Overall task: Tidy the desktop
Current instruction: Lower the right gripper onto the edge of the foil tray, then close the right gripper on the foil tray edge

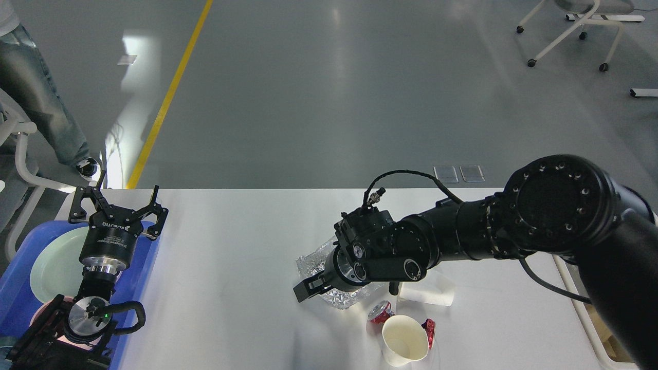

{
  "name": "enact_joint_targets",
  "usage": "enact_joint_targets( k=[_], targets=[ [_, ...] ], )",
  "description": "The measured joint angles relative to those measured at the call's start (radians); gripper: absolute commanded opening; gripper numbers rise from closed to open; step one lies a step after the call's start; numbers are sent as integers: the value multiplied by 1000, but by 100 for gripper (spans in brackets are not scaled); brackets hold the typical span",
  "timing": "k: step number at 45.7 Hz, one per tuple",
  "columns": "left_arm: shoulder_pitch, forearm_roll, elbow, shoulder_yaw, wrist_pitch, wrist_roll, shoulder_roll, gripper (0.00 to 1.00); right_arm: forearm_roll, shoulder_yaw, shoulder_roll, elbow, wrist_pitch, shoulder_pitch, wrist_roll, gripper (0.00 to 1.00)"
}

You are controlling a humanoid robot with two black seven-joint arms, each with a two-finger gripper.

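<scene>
The right gripper (314,285) is lowered over a crumpled foil tray (311,259), its fingers open; below-right, a paper cup (404,339) is seen empty.
</scene>
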Motion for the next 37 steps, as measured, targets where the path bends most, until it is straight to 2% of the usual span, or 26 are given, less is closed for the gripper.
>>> enact_joint_targets(
  k=[9, 26, 37],
  targets=[
    [0, 0, 0, 0, 0, 0, 0, 97, -200, 6, -4, 0, -149, -119, 1, 99],
    [0, 0, 0, 0, 0, -1, 0, 97, -314, 7, -8, -13, -231, -204, 1, 99],
    [0, 0, 0, 0, 0, -1, 0, 97, -315, 7, -8, -23, -238, -213, 1, 91]
  ],
)
